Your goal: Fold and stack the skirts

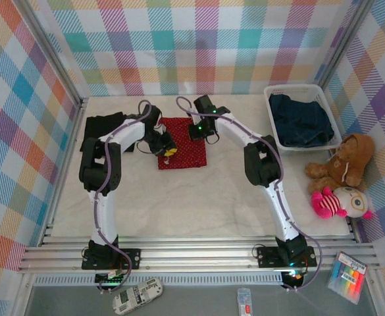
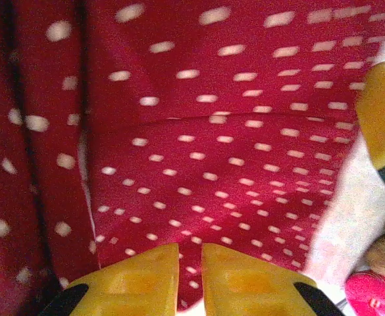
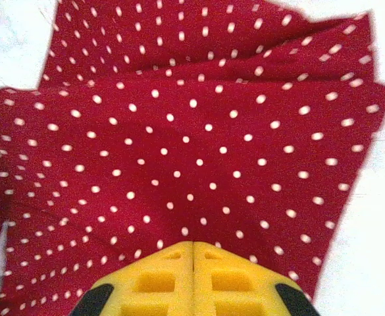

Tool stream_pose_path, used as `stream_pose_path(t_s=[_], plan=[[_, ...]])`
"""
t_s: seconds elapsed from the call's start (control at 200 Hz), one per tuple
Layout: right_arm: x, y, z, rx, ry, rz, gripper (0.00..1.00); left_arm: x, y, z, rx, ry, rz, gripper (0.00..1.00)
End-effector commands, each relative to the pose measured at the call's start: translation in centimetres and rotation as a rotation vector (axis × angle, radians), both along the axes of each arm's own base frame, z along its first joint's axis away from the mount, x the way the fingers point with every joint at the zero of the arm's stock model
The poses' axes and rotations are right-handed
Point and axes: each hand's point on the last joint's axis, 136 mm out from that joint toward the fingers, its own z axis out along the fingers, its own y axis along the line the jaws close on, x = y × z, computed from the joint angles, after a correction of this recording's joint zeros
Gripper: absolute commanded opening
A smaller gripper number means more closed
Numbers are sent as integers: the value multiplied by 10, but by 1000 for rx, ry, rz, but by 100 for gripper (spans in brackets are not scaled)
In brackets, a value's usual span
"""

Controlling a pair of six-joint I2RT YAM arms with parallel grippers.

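Red skirt (image 1: 185, 155) with small white dots is laid flat near the middle of the table (image 1: 199, 204), toward the back. From above, the left gripper (image 1: 166, 147) is seen at the left edge of the red skirt and the right gripper (image 1: 203, 133) at its upper right corner.

In the left wrist view, the yellow fingers (image 2: 139, 283) of the left gripper (image 2: 190, 253) are brought almost together, and the red skirt (image 2: 231, 164) is seen in the narrow slit between them. In the right wrist view, the right gripper (image 3: 193, 249) is pressed fully together at the near edge of the red skirt (image 3: 192, 151). Whether cloth is caught there cannot be told.

A black skirt (image 1: 102, 125) is placed on the table just left of the left arm. Dark blue skirts (image 1: 301, 120) are kept inside the white basket (image 1: 296, 88) at the right, with a teddy bear (image 1: 343, 161) just beside the basket.
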Motion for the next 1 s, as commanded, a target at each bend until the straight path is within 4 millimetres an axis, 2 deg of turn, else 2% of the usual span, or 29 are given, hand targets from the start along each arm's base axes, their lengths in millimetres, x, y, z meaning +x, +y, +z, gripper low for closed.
stream_pose_path(t_s=[0.0, 0.105, 0.16, 0.175, 0.22, 0.3, 0.355, 0.385, 0.415, 0.495, 0.625, 0.705, 0.815, 0.905, 0.995], plan=[[-14, -10, -20, -58, 101, -63, 2, -15, 31, -31, 86, 94, 45, 18], [-31, -32, -37, -137, 169, -150, 0, -24, 41, -38, 67, 115, 53, 19], [-47, -41, -44, -150, 209, -183, 0, -28, 39, -30, 36, 100, 28, 21], [-47, -40, -38, -135, 200, -191, 0, -29, 37, -26, 27, 93, 18, 22], [-60, -41, -37, -102, 225, -205, 0, -32, 34, -13, -3, 69, -4, 24], [-75, -36, -28, -10, 248, -217, 5, -34, 28, 13, -51, 0, -35, 35], [-80, -32, -16, 45, 247, -227, 13, -35, 28, 27, -54, -49, -47, 50], [-79, -30, -10, 70, 241, -236, 18, -34, 30, 31, -42, -73, -53, 57], [-79, -29, -4, 88, 234, -245, 21, -35, 35, 31, -12, -89, -56, 58], [-74, -26, 8, 126, 211, -265, 28, -39, 46, 24, 77, -94, -81, 57], [-64, -19, 24, 178, 174, -277, 41, -47, 40, 14, 131, -97, -175, 55], [-63, -7, 34, 239, 155, -234, 48, -46, 45, 10, 192, -109, -194, 55], [-61, 11, 47, 290, 114, -164, 51, -39, 45, 12, 180, -141, -194, 57], [-55, 16, 46, 239, 80, -162, 51, -35, 34, 13, 109, -162, -211, 57], [-48, 20, 44, 201, 48, -176, 51, -33, 30, 7, 91, -159, -231, 54]])
